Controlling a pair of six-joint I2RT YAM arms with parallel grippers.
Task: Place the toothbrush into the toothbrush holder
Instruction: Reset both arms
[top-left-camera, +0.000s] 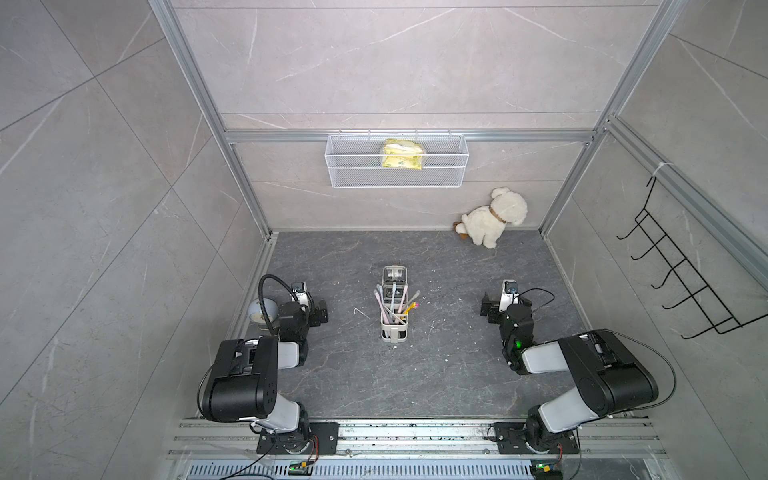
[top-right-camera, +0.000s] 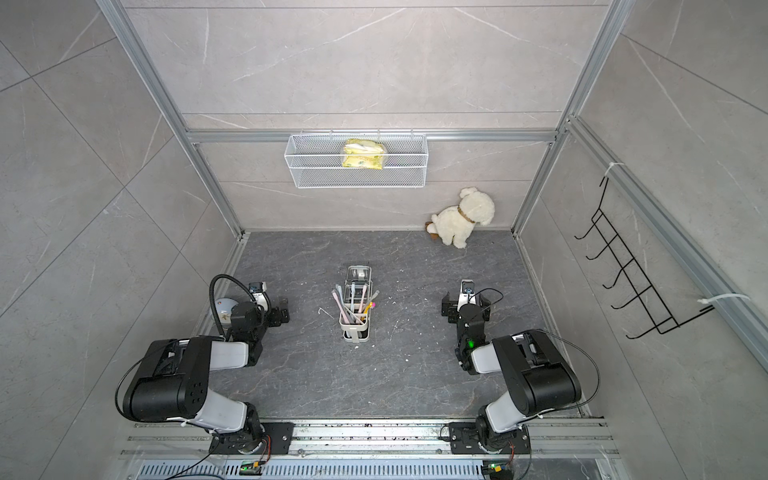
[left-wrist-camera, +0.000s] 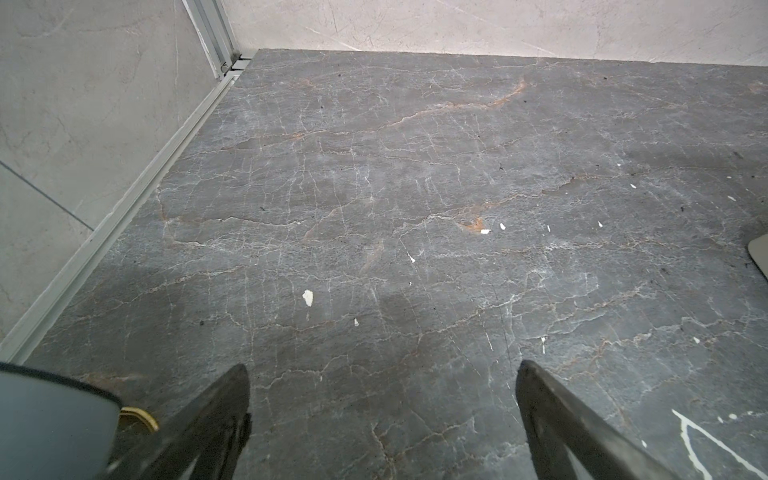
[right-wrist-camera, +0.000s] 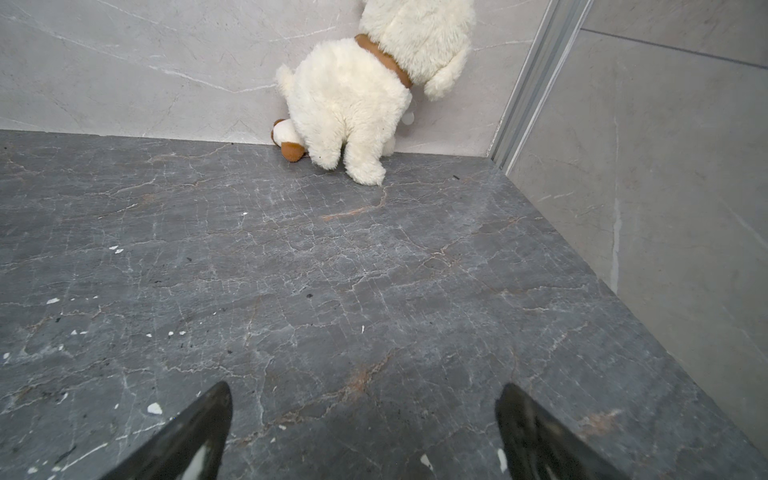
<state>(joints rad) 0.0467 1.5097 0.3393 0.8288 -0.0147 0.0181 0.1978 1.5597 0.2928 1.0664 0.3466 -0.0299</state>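
The cream-white toothbrush holder (top-left-camera: 394, 330) (top-right-camera: 354, 331) stands mid-floor between the arms, its long axis running away from the arm bases. Clear cups (top-left-camera: 394, 275) sit in its far part. Several toothbrushes (top-left-camera: 390, 305) (top-right-camera: 348, 306), pink, grey and one yellow (top-left-camera: 410, 308), stand fanned out in its near compartment. My left gripper (top-left-camera: 322, 311) (top-right-camera: 283, 312) (left-wrist-camera: 383, 368) is open over bare floor, left of the holder. My right gripper (top-left-camera: 485, 306) (top-right-camera: 446, 306) (right-wrist-camera: 365, 387) is open over bare floor, right of the holder. Neither holds anything.
A white wire mesh basket (top-left-camera: 440, 170) with a yellow packet (top-left-camera: 402, 153) hangs on the back wall. A white plush dog (top-left-camera: 494, 218) (right-wrist-camera: 357, 95) leans in the far right corner. A black hook rack (top-left-camera: 681, 270) is on the right wall. A grey round object (top-left-camera: 261, 312) sits beside the left arm.
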